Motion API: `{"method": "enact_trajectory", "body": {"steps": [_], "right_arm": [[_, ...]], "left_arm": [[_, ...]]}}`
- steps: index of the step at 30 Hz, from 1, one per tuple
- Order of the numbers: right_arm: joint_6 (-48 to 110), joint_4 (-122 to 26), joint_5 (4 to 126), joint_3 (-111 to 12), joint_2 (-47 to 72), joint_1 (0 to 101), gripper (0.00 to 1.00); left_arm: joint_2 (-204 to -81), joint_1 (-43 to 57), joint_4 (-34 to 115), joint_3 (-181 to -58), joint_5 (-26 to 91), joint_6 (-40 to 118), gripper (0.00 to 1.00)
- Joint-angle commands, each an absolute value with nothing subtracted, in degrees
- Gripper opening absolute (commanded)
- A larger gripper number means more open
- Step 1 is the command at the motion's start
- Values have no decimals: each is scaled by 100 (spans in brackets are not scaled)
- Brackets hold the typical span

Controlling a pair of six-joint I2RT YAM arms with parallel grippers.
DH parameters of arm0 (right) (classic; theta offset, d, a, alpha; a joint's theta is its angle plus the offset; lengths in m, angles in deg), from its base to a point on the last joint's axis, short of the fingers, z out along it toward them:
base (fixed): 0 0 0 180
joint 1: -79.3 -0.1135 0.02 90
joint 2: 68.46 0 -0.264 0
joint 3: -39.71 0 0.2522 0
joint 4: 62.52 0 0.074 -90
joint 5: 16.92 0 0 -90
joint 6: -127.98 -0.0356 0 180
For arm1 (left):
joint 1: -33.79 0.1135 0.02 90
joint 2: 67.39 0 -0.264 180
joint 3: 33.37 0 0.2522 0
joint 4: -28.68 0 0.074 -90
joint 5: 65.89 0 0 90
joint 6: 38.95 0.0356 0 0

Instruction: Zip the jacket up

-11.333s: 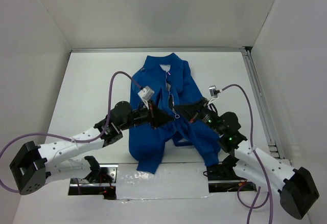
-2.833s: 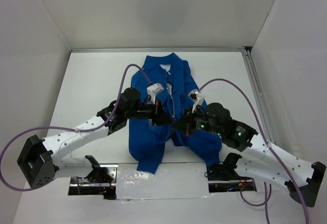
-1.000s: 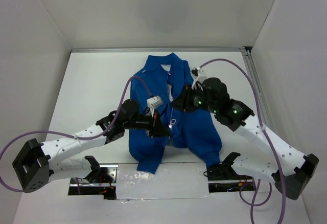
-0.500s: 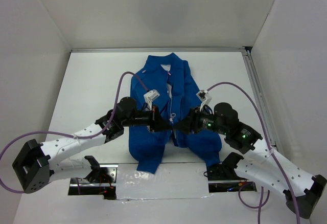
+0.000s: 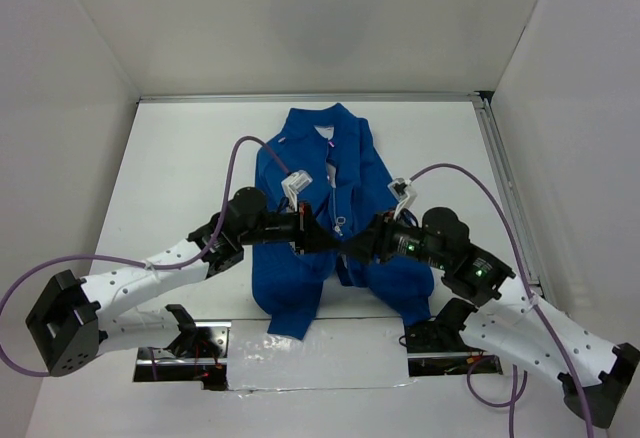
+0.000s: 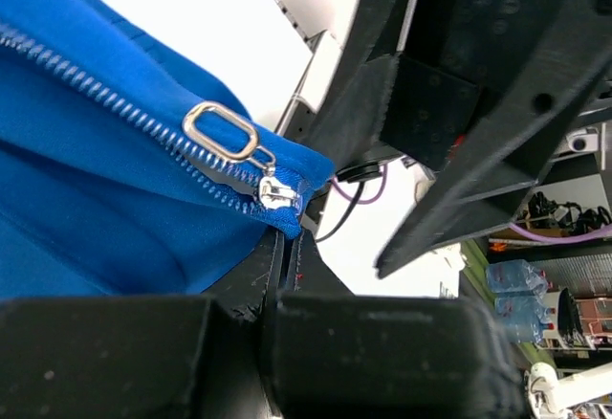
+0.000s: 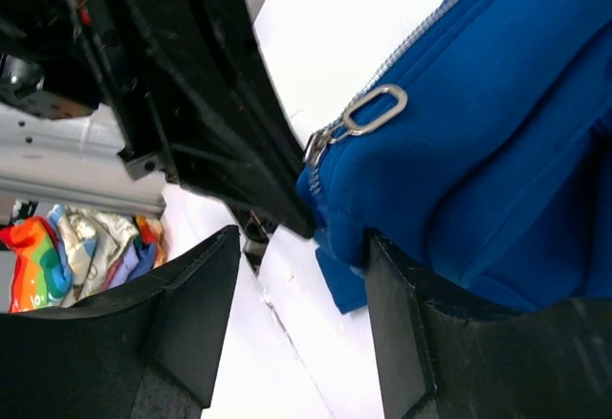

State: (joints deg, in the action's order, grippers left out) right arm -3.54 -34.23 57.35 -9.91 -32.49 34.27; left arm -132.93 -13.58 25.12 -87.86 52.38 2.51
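The royal-blue jacket lies on the white table, collar at the far end, the bottom of its front held up well above the table. In the top view both grippers meet at its bottom hem. My left gripper is shut on the hem corner, right beside the silver zipper slider and its pull tab. My right gripper faces it from the right and stands open. Blue fabric rests against its right finger. The pull tab sits just above those open jaws, beside the left gripper's black fingers.
Purple cables arc over the jacket from both wrists. A metal rail runs along the table's right side. White walls close in the table on three sides. The arm bases and a taped strip sit at the near edge.
My right arm swung down from the jacket's chest to the bottom of the zipper, and its jaws widened. The left gripper kept its hold on the hem and shifted slightly.
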Motion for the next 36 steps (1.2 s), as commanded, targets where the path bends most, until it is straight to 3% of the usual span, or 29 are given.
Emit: {"method": "enact_trajectory", "body": {"steps": [1, 7, 9, 10, 11, 15, 18, 21, 22, 24, 26, 32, 36], "right_arm": [[-429, -4031, 5928, -903, -3032, 3369, 61], [-394, -4735, 5858, -903, -2680, 3360, 38], [-412, -4727, 5972, -929, -2671, 3343, 23], [-421, -4726, 6024, -895, -2697, 3369, 6], [-429, -4709, 6155, -868, -2715, 3360, 0], [-246, -4367, 6262, -938, -2917, 3369, 0], [-166, -4103, 6472, -895, -3092, 3360, 0], [-52, -4050, 6710, -850, -3286, 3369, 0], [-8, -3867, 6754, -885, -3373, 3369, 0], [220, -3507, 6850, -1095, -3392, 3369, 0], [422, -2865, 6825, -1263, -3278, 3360, 0], [897, -2318, 6271, -1448, -2883, 3351, 0], [1152, -2388, 6052, -1527, -2654, 3360, 0]], "left_arm": [[-13252, -1349, 1792, -8914, 5496, 51, 0], [-13261, -1349, 1625, -8853, 5601, 7, 0], [-13243, -1349, 1607, -8809, 5602, -19, 0], [-13226, -1358, 1538, -8783, 5662, 15, 0], [-13217, -1358, 1546, -8782, 5689, 42, 0], [-13199, -1367, 1853, -8879, 5725, 226, 0], [-13129, -1402, 1818, -8853, 5943, 497, 12], [-13111, -1524, 1993, -8870, 6102, 866, 30], [-13111, -1551, 2177, -8966, 6050, 955, 47], [-13076, -1517, 2765, -9072, 5884, 1263, 65], [-13015, -1429, 3091, -9186, 5717, 1508, 78], [-12724, -867, 3128, -9283, 5777, 1677, 86], [-13319, -717, 3302, -9870, 5953, 1878, 86]]}}
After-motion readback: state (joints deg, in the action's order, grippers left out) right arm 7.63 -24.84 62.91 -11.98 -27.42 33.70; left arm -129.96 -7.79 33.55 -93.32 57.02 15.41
